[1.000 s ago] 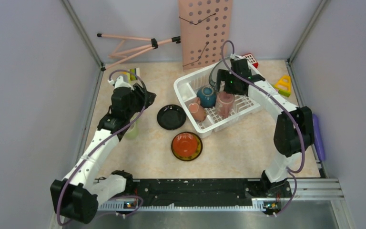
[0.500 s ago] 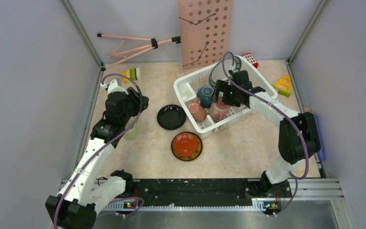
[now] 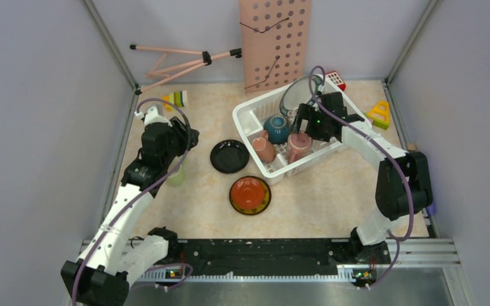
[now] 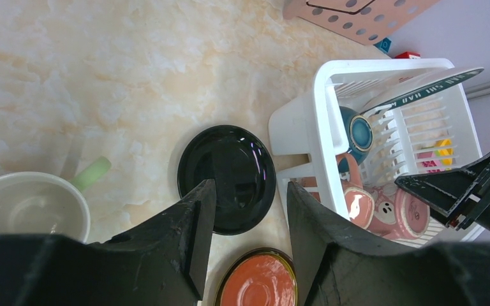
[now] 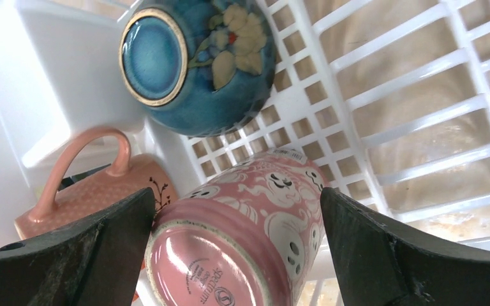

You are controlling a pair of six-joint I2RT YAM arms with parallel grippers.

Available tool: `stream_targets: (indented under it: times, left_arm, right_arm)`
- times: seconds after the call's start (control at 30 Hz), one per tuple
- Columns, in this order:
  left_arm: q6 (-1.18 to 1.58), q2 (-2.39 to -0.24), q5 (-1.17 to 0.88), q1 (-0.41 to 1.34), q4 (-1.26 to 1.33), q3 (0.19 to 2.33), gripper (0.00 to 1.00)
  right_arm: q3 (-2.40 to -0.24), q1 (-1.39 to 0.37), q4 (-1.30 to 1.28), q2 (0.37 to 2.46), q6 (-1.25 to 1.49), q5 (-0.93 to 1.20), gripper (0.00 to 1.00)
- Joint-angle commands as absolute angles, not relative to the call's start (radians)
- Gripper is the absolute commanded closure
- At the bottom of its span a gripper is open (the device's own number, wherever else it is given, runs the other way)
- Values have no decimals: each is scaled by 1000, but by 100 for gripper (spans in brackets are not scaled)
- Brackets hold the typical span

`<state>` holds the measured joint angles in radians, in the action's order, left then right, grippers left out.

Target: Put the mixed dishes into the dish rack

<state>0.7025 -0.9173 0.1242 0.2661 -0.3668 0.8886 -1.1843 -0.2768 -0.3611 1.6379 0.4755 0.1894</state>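
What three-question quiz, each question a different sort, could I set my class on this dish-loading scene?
1. True or false: the teal bowl sits inside the white rack.
2. How many plates lie flat on the table, outside the rack?
3. Which stands on the table beside the left arm? A teal bowl, B green mug, C saucepan.
Key: 1 true. 2 two, the black plate and the red plate. 3 B.
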Motion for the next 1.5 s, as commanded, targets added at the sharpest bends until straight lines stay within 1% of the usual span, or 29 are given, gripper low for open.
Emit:
stream_targets:
  times: [0.0, 0.13, 0.23, 0.4, 0.63, 0.73, 0.83, 1.03, 1.2, 1.47]
  left_arm:
    - [669, -921, 115, 261, -313, 912, 50]
    - [650, -937, 67, 261, -280, 908, 49]
    - [647, -959, -11, 261, -232, 892, 49]
    - [652, -1033, -147, 261, -161, 880, 52]
    - [683, -1146, -182, 261, -125, 908, 52]
    - [692, -1170, -201, 260, -97, 910, 52]
    - [701, -1184, -210, 261, -82, 915, 52]
    - [734, -1236, -241, 261, -56, 920, 52]
    - [755, -1314, -318, 261, -55, 948, 52]
    - [757, -1357, -331, 261, -44, 969, 53]
  right_arm:
    - [-1234, -253, -352, 1628, 471, 195, 1]
    - [-1224, -252, -304, 1665, 493, 227, 2]
    - [-1224, -254, -292, 1712, 504, 300, 5]
    - [-1204, -269, -290, 1737, 497, 390, 7]
    - [-1154, -281, -301, 1687, 485, 431, 7]
    - [-1166, -281, -325, 1679, 473, 420, 7]
    - [-1197, -262, -350, 1673, 468, 393, 4]
    - [-1215, -231, -314, 1659, 494, 408, 2]
    - [-1201, -235, -296, 1684, 515, 490, 10]
    - [-1209, -297, -284, 1718, 520, 525, 9]
